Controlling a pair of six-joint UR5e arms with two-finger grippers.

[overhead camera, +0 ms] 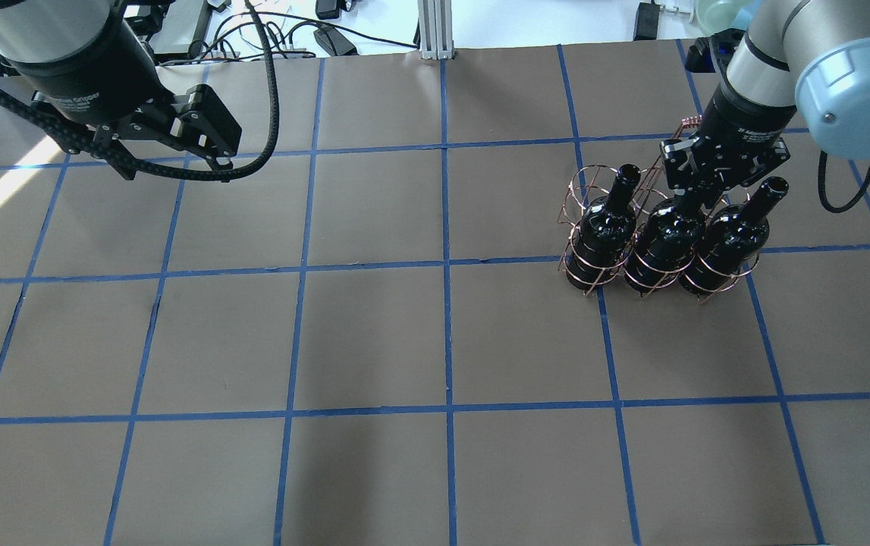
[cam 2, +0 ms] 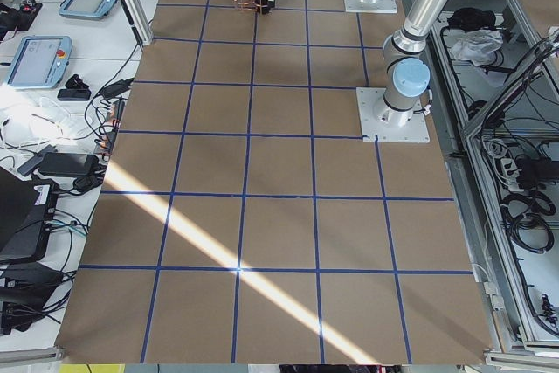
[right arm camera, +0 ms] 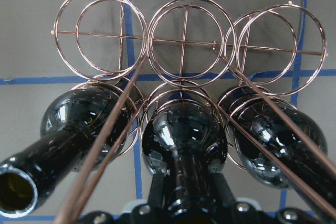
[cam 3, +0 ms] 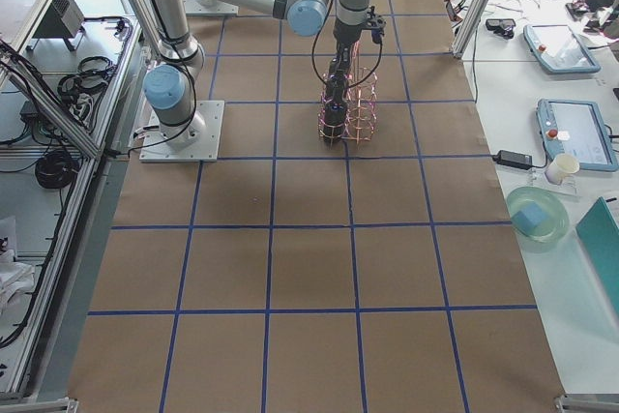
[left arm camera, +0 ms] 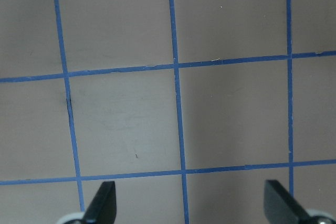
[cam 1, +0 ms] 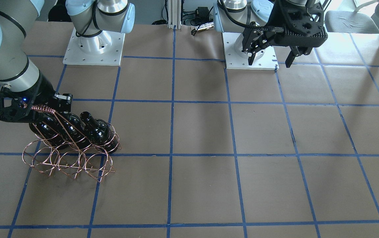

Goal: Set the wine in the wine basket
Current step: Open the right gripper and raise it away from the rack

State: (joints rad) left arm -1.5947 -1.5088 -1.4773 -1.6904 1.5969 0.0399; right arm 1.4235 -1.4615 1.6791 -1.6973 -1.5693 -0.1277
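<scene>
The copper wire wine basket [overhead camera: 582,182] stands at the table's right side and holds three dark glass bottles in one row of rings. My right gripper [overhead camera: 696,201] is shut on the neck of the middle wine bottle [overhead camera: 666,243], which sits in its ring. In the right wrist view my fingers [right arm camera: 156,195] flank that neck, with the middle bottle [right arm camera: 184,140] between the other two and empty basket rings [right arm camera: 184,40] above. The basket [cam 1: 63,162] and the bottles [cam 1: 70,127] also show in the front view. My left gripper [overhead camera: 173,155] is open and empty, high over the far left.
The table is brown paper with a blue tape grid [overhead camera: 446,265]. The left wrist view shows only bare grid [left arm camera: 178,114] between my open fingertips. The arm bases [cam 1: 93,49] stand at the robot's edge. Desks with tablets [cam 3: 556,45] lie beyond the table.
</scene>
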